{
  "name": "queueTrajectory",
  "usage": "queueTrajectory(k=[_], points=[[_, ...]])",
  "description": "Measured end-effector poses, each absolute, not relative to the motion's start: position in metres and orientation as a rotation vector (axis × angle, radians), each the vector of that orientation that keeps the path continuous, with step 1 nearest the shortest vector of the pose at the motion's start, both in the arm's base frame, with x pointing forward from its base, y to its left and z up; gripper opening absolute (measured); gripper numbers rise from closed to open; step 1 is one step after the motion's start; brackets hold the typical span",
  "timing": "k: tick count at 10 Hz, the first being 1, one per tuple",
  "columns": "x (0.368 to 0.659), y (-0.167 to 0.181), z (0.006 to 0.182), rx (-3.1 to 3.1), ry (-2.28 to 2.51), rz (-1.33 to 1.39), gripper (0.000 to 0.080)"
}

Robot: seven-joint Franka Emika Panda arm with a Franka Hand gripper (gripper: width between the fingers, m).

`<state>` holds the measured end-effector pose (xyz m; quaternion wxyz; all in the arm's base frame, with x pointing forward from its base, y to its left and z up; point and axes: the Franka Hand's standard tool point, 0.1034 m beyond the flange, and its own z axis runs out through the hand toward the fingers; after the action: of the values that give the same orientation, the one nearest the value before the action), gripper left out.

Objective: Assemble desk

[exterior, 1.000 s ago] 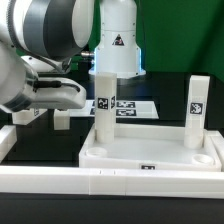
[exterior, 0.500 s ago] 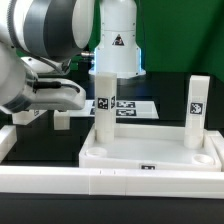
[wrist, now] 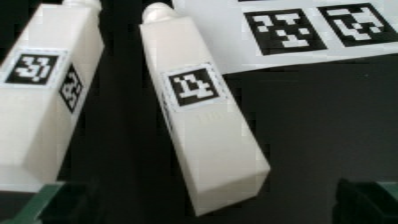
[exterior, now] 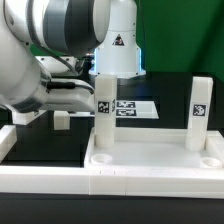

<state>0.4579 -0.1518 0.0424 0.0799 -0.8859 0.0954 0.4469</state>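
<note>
Counter (exterior: 45, 148): black; it carries all the parts.
Arm (exterior: 50, 60): white and grey, it fills the exterior view's left.
Border rail (exterior: 40, 182): long and white, along the near edge of the counter.
Tabletop (exterior: 150, 160): white tray with a raised rim, lying just behind the border rail.
Marker board (wrist: 302, 30): flat, with printed tags, behind the tabletop.
Upright leg one (exterior: 103, 115): stands on the tabletop, toward the exterior view's left.
Upright leg two (exterior: 200, 112): stands on the tabletop, toward the exterior view's right.
Loose leg one (wrist: 45, 90): lies on the counter, tag up.
Loose leg two (wrist: 205, 110): lies beside loose leg one, apart from it.
Small white block (exterior: 62, 120): possibly the end of a loose leg; the arm hides the rest.
Jaws: wide apart and gripping nothing, with the dark fingertips (wrist: 50, 202) on either side of the end of loose leg two.
</note>
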Motion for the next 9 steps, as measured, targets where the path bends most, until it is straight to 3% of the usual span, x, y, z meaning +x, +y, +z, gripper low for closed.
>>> queueTrajectory(k=[9], points=[[0.443,-0.148,0.021,-2.668,0.281,1.321,0.0648]])
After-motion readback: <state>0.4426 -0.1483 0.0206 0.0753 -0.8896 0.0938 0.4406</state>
